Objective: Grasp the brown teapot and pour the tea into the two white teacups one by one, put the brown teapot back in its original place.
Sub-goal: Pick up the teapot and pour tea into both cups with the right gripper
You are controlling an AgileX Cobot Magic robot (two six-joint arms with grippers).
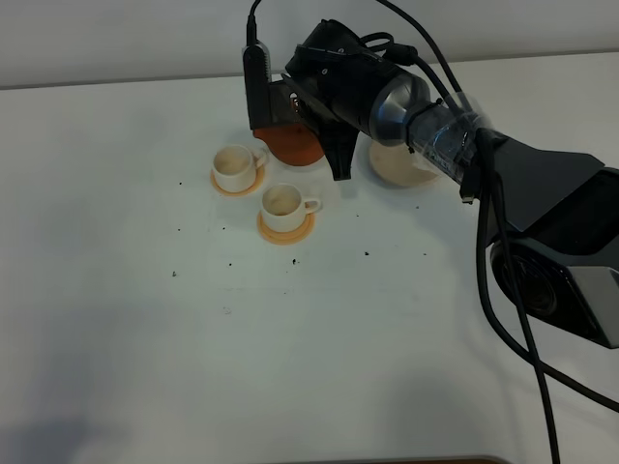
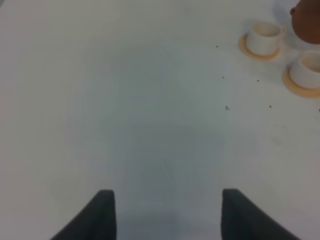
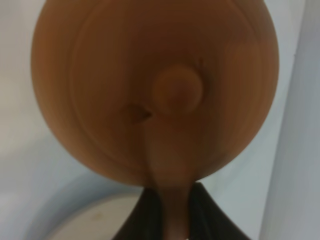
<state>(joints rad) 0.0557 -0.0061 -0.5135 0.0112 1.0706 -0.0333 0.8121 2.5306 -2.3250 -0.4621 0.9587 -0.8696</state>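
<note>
My right gripper (image 1: pixel 308 124) is shut on the loop handle of the brown teapot (image 1: pixel 292 146) and holds it off the table, just behind the two white teacups. In the right wrist view the teapot (image 3: pixel 155 90) fills the frame with its lid knob facing the camera and its handle between the fingers (image 3: pixel 202 212). One cup (image 1: pixel 235 167) stands at the left, the other (image 1: pixel 283 201) nearer the front. Both look pale inside, and no dark tea shows. The beige saucer (image 1: pixel 398 168) sits bare to the right. My left gripper (image 2: pixel 167 215) is open over bare table.
Each cup stands on a small orange coaster (image 1: pixel 286 229). Small dark specks (image 1: pixel 368 253) lie scattered on the white table (image 1: pixel 290 338). The left wrist view shows both cups (image 2: pixel 264 36) and the edge of the teapot (image 2: pixel 306 22) far off. The right arm's black body (image 1: pixel 542 222) spans the right side.
</note>
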